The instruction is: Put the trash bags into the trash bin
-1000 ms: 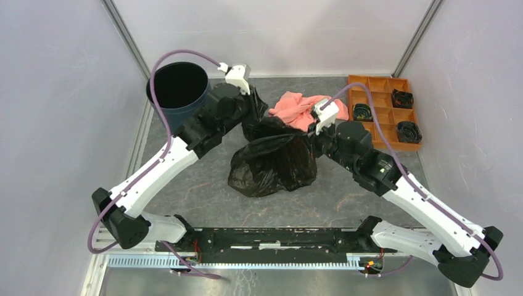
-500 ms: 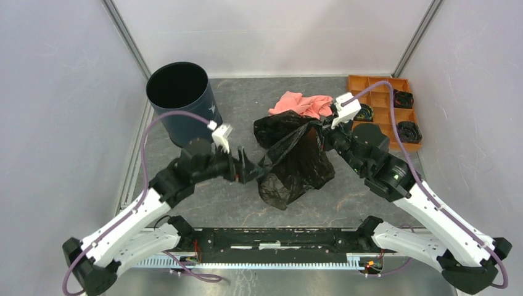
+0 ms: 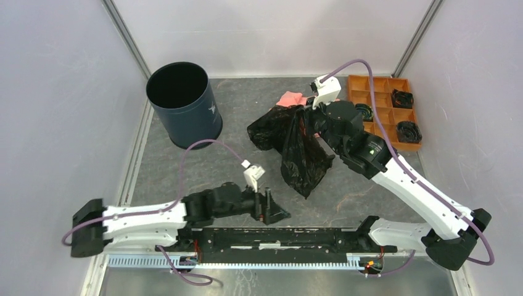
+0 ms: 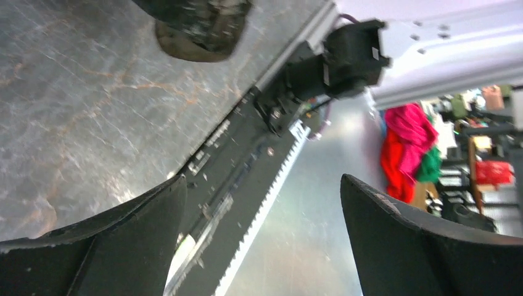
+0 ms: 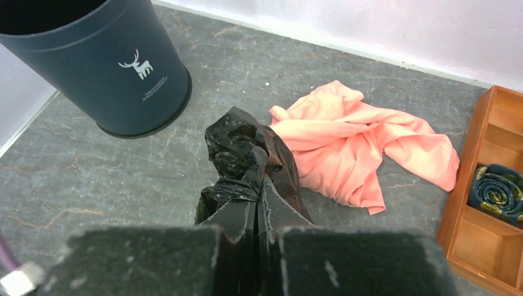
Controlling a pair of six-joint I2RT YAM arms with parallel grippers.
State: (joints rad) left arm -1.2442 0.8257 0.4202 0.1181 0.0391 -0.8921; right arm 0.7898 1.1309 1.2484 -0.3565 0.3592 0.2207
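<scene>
The trash bag (image 3: pixel 303 157) is seen at about one o'clock from the middle of the table (image 3: pixel 185 179). Its gathered top is clamped between the closed fingers of the right gripper (image 5: pixel 256 213), and the rest hangs crumpled below. The trash bin (image 3: pixel 184 105) stands upright at ten o'clock, well apart from the bag. The left gripper (image 4: pixel 264 179) is held at six o'clock by the base rail (image 3: pixel 271 237), its fingers spread wide with nothing between them. A pink cloth (image 5: pixel 361 139) lies just behind the bag.
</scene>
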